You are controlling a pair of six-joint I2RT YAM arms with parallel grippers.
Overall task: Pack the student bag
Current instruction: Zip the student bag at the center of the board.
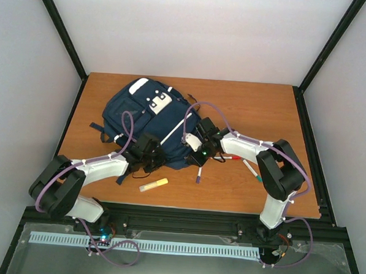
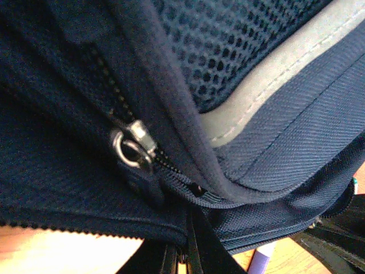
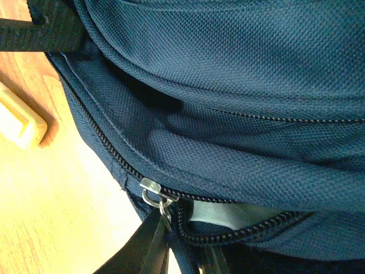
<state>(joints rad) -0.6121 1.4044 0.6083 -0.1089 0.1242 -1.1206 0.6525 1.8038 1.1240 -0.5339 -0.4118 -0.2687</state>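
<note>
Navy student bag (image 1: 141, 119) lies on table (image 1: 264, 117), left of centre. My left gripper (image 2: 181, 254) pressed together on bag edge by zip. My right gripper (image 3: 171, 245) at zip slider (image 3: 153, 187); whether pinching it, cannot tell. Zip part open; yellow marker (image 1: 153, 184), pen (image 1: 198, 173) outside bag: packing barely begun, I judge

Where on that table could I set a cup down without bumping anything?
The far right of the table, between the backpack and the right edge, is bare. The near middle is crowded: left arm and right arm meet at the bag's near edge, with a yellow marker and pens lying there.
</note>
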